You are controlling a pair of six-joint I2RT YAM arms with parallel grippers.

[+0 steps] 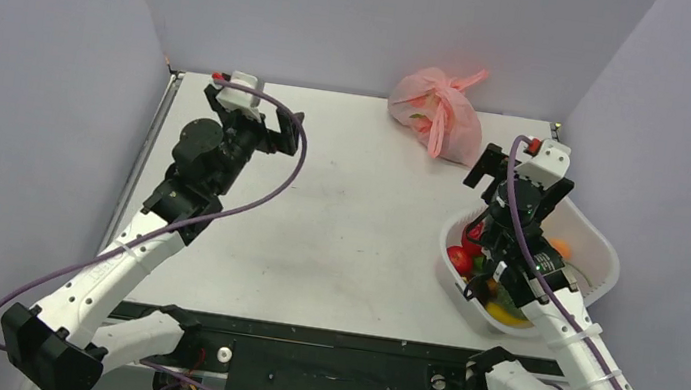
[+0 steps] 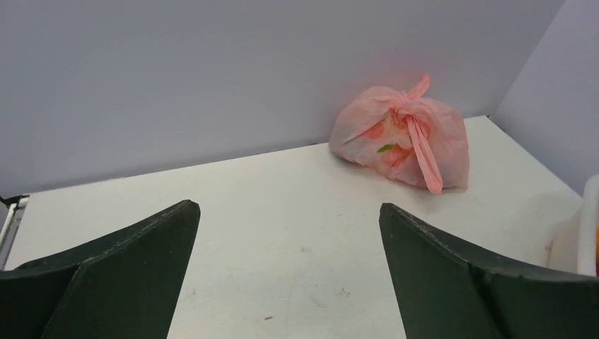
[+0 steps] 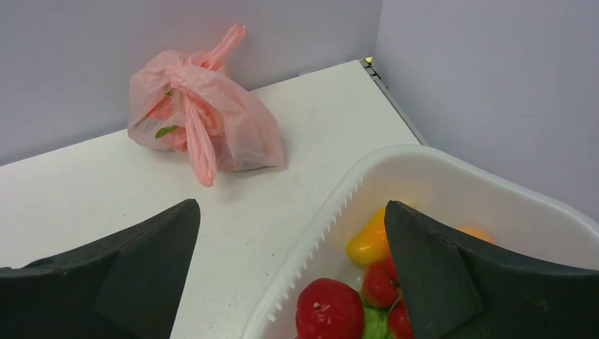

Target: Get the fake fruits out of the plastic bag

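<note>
Well back, knotted plastic bag, handle loop trailing forward; left hand and right hand released.

White rounded-square plastic basket, slotted side wall, on right side of scuffed white tabletop, near right wall. Plain lavender-grey walls on three sides.

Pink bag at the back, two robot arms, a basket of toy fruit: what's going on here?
Two robot arms are meant to empty the pink plastic bag, but neither is touching it. The bag sits at the table's far edge, handles seemingly knotted, with fake fruits showing through the plastic. The left gripper and right gripper both stand open and hold nothing. The right one hovers over a white basket that already holds several toy fruits.
</note>
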